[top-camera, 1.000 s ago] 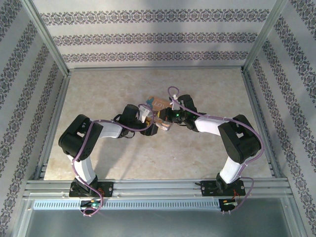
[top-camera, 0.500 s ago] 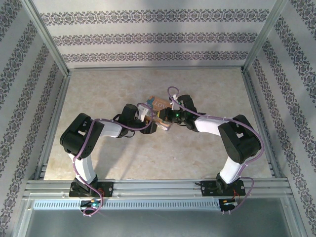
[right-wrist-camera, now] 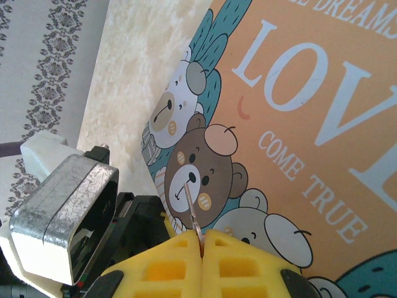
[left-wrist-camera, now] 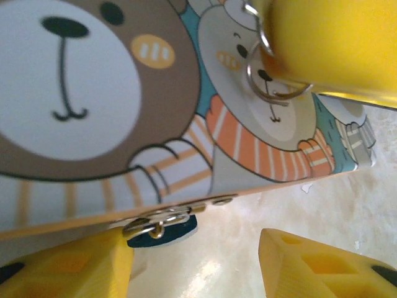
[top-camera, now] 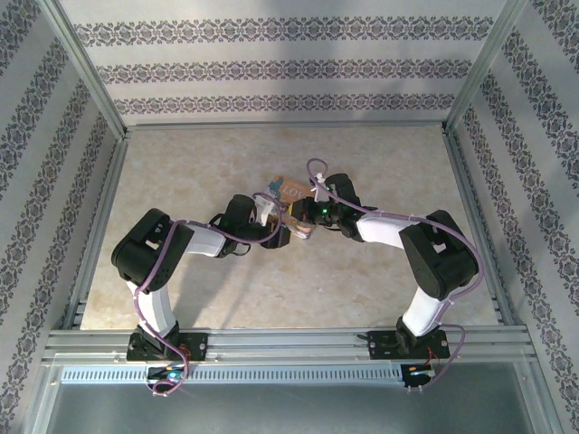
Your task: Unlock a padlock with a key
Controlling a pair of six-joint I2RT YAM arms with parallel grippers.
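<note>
Pinching the key (right-wrist-camera: 193, 214) in the right pincer (right-wrist-camera: 201, 236), straddling the padlock (left-wrist-camera: 164, 226) (at the edge of the box (left-wrist-camera: 93, 124)) with the half-spread left pincer (left-wrist-camera: 197, 248).

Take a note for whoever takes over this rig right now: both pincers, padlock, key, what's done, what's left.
Left pincer: open, its fingers either side of the padlock, which sits at the edge of the bear-print box; no grip yet.
Right pincer: shut on the key, tip sticking out toward the box.
Done: key picked up.
Left: steady the padlock, insert the key, turn it, free the shackle.
</note>
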